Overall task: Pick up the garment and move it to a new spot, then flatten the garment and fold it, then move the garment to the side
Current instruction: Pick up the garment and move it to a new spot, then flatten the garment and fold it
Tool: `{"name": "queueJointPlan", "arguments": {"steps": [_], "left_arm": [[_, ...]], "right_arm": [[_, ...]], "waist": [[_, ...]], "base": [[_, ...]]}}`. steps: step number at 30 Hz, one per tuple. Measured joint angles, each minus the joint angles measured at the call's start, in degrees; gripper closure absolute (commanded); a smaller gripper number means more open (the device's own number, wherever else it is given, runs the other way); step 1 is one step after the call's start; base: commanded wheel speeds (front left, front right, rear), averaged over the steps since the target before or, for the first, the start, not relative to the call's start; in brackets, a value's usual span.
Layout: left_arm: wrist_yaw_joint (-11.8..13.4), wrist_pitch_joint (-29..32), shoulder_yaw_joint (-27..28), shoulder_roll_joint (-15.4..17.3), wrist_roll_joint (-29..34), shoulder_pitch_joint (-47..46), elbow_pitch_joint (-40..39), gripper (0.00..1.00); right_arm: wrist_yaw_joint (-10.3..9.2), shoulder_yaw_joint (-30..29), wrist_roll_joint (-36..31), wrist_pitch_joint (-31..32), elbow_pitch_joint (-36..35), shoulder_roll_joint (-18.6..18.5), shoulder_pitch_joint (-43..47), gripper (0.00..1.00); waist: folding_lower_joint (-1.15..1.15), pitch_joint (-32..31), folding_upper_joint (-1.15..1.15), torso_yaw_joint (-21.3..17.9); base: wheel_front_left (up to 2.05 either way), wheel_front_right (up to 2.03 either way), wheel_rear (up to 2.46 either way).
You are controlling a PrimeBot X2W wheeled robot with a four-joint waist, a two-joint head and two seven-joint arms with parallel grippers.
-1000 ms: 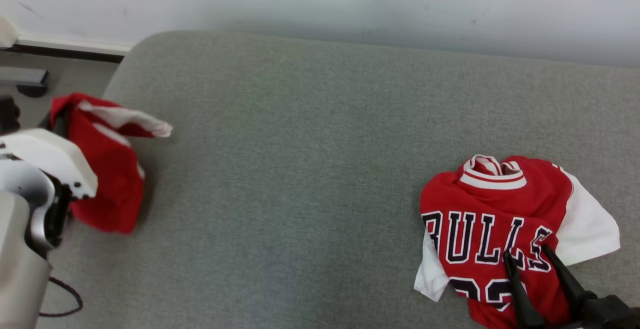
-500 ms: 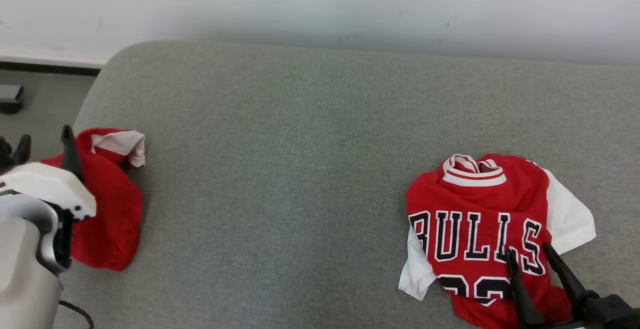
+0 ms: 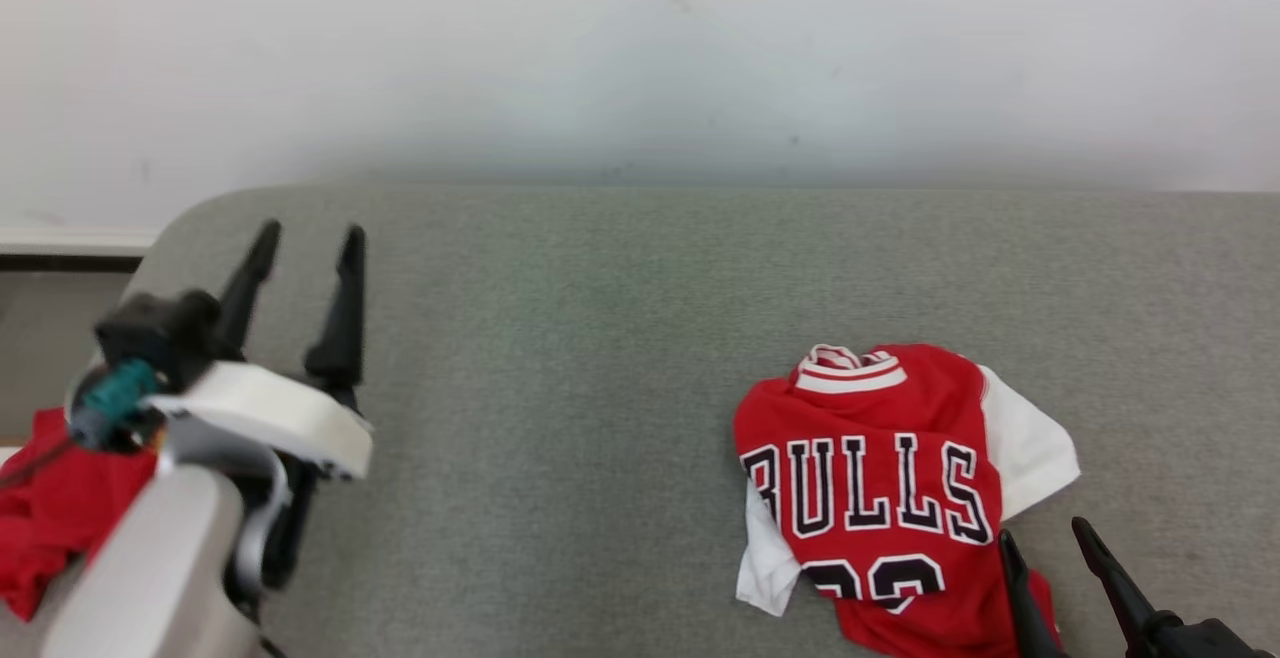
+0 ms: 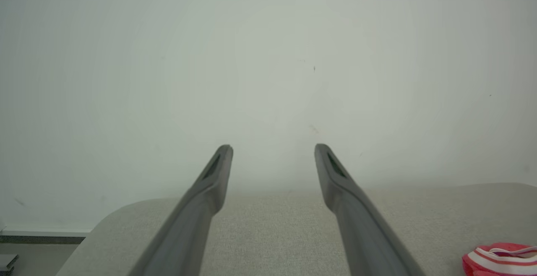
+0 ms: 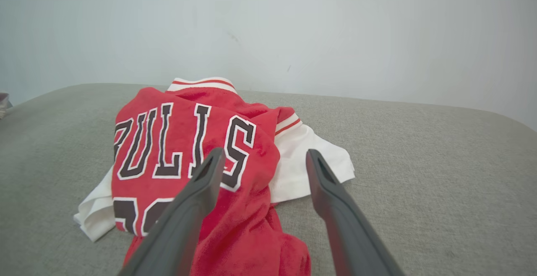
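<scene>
A crumpled red garment [image 3: 50, 523] lies at the left end of the grey cushioned surface [image 3: 560, 358], partly hidden behind my left arm. My left gripper [image 3: 310, 231] is raised above and beyond it, open and empty, and in the left wrist view it [image 4: 272, 150] points at the wall. A red and white BULLS jersey [image 3: 870, 478] lies on the right. My right gripper [image 3: 1042, 530] hovers open over the jersey's [image 5: 168, 150] lower right part, with its fingers [image 5: 201, 188] apart and holding nothing.
A pale wall [image 3: 640, 58] rises right behind the cushion. The cushion's rounded left end drops to a strip of floor [image 3: 50, 328] with a dark baseboard. The jersey's striped collar [image 4: 499, 259] shows low on the right in the left wrist view.
My left gripper has opened and let go of the red garment, which now lies on the cushion's left end. That arm has lifted away. The camera has tilted and shifted; the right gripper stays open.
</scene>
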Motion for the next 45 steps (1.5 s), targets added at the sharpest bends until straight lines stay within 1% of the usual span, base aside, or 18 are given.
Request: {"name": "queueJointPlan", "arguments": {"steps": [4, 8, 10, 12, 13, 15, 17, 20, 22, 24, 25, 27, 31, 36, 41, 45], "left_arm": [[1.57, 0.15, -2.29, -1.07, 0.79, 6.51, -6.06, 0.00], [2.20, -1.05, -4.14, -2.56, 0.85, 12.72, -9.56, 0.00], [3.01, -2.04, -4.32, -2.98, 1.00, 16.13, -10.04, 0.00], [3.10, -2.74, -4.50, -3.36, 0.98, 19.52, -10.16, 0.00], [3.55, -3.12, -4.36, -3.65, 0.92, 21.22, -10.00, 0.00], [3.07, -3.60, -4.86, -3.79, 0.91, 24.38, -9.54, 0.00], [3.12, -4.07, -4.94, -3.94, 1.58, 26.84, -8.90, 0.00], [3.03, -4.33, -3.70, -5.52, 2.31, 30.31, -9.11, 0.00], [2.83, -4.44, -0.66, -7.28, 3.34, 32.50, -11.17, 0.00], [2.40, -4.48, 2.29, -8.81, 5.83, 34.61, -12.57, 0.00], [1.74, -4.48, 4.25, -10.02, 6.53, 35.79, -13.54, 0.00], [0.31, -4.48, 6.71, -11.45, 9.18, 37.96, -14.23, 0.00], [-3.83, -4.48, 11.22, -14.54, 12.85, 40.78, -14.93, 0.00], [-8.94, -4.48, 15.71, -18.01, 16.25, 41.98, -14.88, 0.00], [-11.70, -4.49, 18.24, -20.17, 18.35, 42.25, -14.32, 0.00], [-12.90, -4.49, 19.42, -20.92, 19.68, 42.25, -13.79, 0.00]], "right_arm": [[0.00, 0.35, -0.26, 0.00, -0.19, -0.09, 0.05, 0.00], [0.00, 0.12, -0.34, 0.00, -0.62, -0.65, 0.30, 0.00], [0.00, 0.03, -0.42, 0.00, -0.80, -0.89, 0.52, 0.00], [0.00, -0.12, -0.42, 0.00, -1.11, -0.99, 0.68, 0.00], [0.00, -0.15, -0.42, 0.00, -1.16, -1.10, 0.86, 0.00], [0.00, -0.38, -0.42, 0.00, -1.58, -1.32, 1.07, 0.00], [0.00, -0.52, -0.42, 0.00, -1.75, -1.63, 1.30, 0.00], [0.00, -1.01, -0.42, 0.00, -2.07, -1.92, 1.48, 0.00], [0.00, -1.57, -0.42, 0.00, -2.31, -1.92, 1.68, 0.00], [0.00, -1.89, -0.42, 0.00, -2.35, -1.88, 1.98, 0.00], [0.00, -2.00, -0.42, 0.00, -2.27, -1.83, 2.14, 0.00], [0.00, -2.08, -0.43, 0.00, -2.14, -1.64, 2.36, 0.00], [0.00, -2.15, -0.49, 0.00, -1.51, -0.93, 3.24, 0.00], [0.00, -2.30, -0.49, 0.00, -1.01, 0.00, 3.63, 0.00], [0.00, -2.15, -0.48, 0.00, -0.60, 0.62, 4.06, 0.00], [0.00, -1.98, -0.38, 0.00, -0.33, 0.71, 3.99, 0.00]], "waist": [[0.00, -1.06, 0.00, -2.32], [0.00, -1.93, 0.00, -3.88], [0.00, -2.48, 0.00, -4.42], [0.00, -3.03, 0.00, -4.87], [0.00, -3.42, 0.00, -5.01], [0.00, -3.97, 0.00, -5.32], [0.00, -4.39, 0.00, -5.44], [0.00, -4.87, 0.00, -5.45], [0.00, -5.10, 0.00, -5.31], [0.00, -5.39, 0.00, -5.13], [0.00, -5.57, 0.00, -5.00], [0.00, -5.89, 0.00, -4.70], [0.00, -6.40, 0.00, -4.00], [0.00, -6.87, 0.00, -3.64], [0.00, -7.16, 0.00, -3.62], [0.00, -7.21, 0.00, -3.65]], "base": [[0.00, 0.00, 0.00], [0.00, 0.00, 0.00], [0.00, 0.00, 0.00], [0.00, 0.00, 0.00], [0.00, 0.00, 0.00], [0.00, 0.00, 0.00], [0.00, 0.00, 0.00], [0.00, 0.00, 0.00], [0.00, 0.00, 0.00], [0.00, 0.00, 0.00], [0.00, 0.00, 0.00], [0.00, 0.00, 0.00], [0.00, 0.00, 0.00], [0.00, 0.00, 0.00], [0.00, 0.00, 0.00], [0.00, 0.00, 0.00]]}}
